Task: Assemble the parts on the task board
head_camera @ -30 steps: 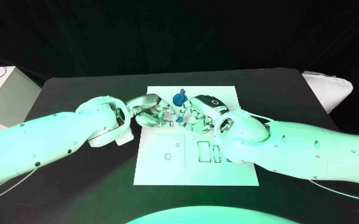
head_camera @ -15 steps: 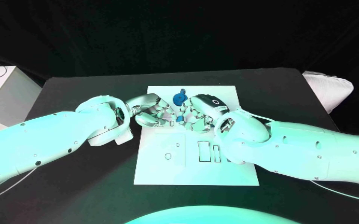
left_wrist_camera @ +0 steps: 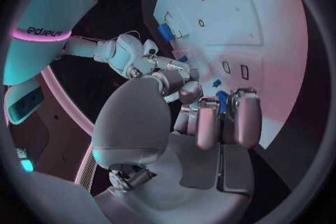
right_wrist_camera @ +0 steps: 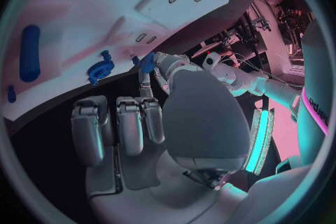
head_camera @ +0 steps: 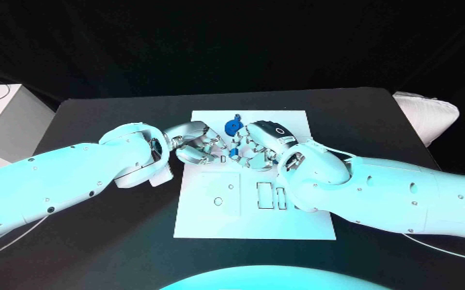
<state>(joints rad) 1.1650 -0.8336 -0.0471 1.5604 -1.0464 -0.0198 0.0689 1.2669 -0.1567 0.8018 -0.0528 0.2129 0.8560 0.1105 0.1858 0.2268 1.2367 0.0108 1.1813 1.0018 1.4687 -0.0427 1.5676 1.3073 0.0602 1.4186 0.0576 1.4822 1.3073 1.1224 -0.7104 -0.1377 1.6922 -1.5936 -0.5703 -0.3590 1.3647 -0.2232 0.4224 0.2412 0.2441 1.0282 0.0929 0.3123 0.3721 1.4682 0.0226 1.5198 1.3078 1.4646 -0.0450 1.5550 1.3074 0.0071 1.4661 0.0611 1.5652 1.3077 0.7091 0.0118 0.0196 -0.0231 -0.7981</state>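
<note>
My arms are smooth white shells, bulky and rounded, dotted with small dark screw holes, and a thin cable runs along my right arm near the wrist. My left arm ends in a boxy white cuff, and a glowing band with dark lettering rings each wrist. My left hand and right hand are silver metal, with a domed palm back and blocky, padded fingers.

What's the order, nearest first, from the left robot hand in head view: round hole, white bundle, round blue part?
1. round blue part, just beyond the left robot hand.
2. round hole, board's near half.
3. white bundle, table's far right.
</note>
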